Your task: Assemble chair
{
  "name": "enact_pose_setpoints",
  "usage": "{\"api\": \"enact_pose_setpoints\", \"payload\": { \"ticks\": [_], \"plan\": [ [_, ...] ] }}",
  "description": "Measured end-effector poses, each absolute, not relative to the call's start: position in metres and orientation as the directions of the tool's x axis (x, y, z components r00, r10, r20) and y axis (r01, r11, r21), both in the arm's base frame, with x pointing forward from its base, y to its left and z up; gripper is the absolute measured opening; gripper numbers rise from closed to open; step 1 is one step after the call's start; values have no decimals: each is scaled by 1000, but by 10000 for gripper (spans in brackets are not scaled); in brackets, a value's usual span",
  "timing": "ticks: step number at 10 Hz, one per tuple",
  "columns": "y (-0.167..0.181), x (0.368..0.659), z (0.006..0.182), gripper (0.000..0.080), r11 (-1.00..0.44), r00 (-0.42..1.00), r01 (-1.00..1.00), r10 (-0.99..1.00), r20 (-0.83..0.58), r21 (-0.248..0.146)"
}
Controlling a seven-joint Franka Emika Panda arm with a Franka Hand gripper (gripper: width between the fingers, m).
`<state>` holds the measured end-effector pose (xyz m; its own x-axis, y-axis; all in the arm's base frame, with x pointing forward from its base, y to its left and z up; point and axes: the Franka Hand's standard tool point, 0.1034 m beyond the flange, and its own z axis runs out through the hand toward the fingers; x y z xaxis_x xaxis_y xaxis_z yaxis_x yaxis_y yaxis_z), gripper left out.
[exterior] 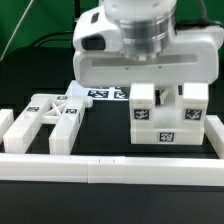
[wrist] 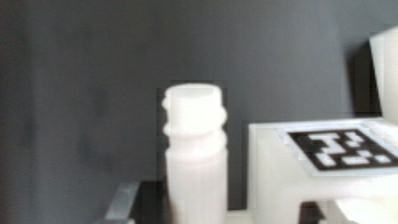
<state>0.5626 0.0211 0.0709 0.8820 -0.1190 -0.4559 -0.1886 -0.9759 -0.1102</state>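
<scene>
Bearing square tags [exterior: 166, 138], the chair [exterior: 190, 122] looks blocky, white.

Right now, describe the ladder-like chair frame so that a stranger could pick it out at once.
Start at the black table, fenced by long white border bars. The ladder-like frame lies toward the exterior view's left, apart from the blocky tagged piece under the arm. Only it has open gaps between rungs.
</scene>
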Motion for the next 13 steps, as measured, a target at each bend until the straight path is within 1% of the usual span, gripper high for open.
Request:
{"api": "enact_pose_setpoints", "payload": {
  "ticks": [1, 2, 3, 4, 5, 6, 7, 8, 9, 10, 11, 12, 13],
  "plan": [
    [20, 554, 76, 252, -973, 826, -204, -115, -551, -104],
    [16, 551, 80, 252, -975, 774, -204, -104, -624, -91],
    [14, 553, 87, 252, -974, 730, -208, -95, -677, -87],
    [13, 545, 97, 252, -973, 655, -214, -79, -751, -84],
    [8, 544, 99, 252, -972, 589, -218, -62, -805, -85],
    [3, 545, 89, 252, -969, 544, -230, -57, -837, -84],
    [3, 543, 75, 252, -969, 506, -236, -62, -860, -69],
    [8, 539, 66, 252, -971, 493, -229, -54, -868, -70],
    [11, 531, 64, 252, -970, 469, -231, -47, -882, -71],
    [8, 531, 59, 331, -970, 465, -235, -50, -884, -69],
    [6, 532, 58, 469, -969, 473, -238, -55, -879, -68],
    [5, 533, 59, 469, -968, 476, -240, -55, -878, -69],
    [5, 533, 57, 612, -969, 477, -239, -57, -877, -67]
  ]
}}
